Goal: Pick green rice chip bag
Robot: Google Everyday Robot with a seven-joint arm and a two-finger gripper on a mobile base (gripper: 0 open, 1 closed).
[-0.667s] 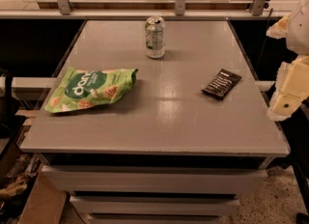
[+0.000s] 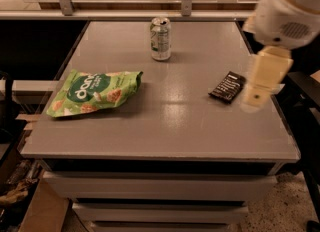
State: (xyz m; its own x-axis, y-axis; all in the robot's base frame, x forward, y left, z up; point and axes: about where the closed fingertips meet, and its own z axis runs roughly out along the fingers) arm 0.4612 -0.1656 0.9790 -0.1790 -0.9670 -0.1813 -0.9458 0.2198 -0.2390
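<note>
Green rice chip bag [image 2: 95,93]: lies flat on the grey worktop [image 2: 165,126], at about 9 o'clock from its middle and near the left edge. The logo faces up and the long side runs left to right.
Likely handling: light, soft and crinkly by the look. The puffed film skin should give under pressure and may slip, and the chips inside would probably crush under a hard squeeze.
Where to take hold: probably the crimped end seam at the bag's own 3 o'clock side, which points toward the worktop's middle. A pinch across the narrower width near that end could also serve. The glossy, rounded middle looks the poorer choice.
Tool [image 2: 257,88]: cream-coloured, hanging over the worktop's right edge at about 3 o'clock, well apart from the bag. It is released, fully open.
Dark wrapper [image 2: 228,87]: flat on the worktop, just beside the tool at its 9 o'clock. It is not the target.
Drink can [image 2: 160,38]: upright at 12 o'clock on the far part of the worktop, well apart from the bag.
</note>
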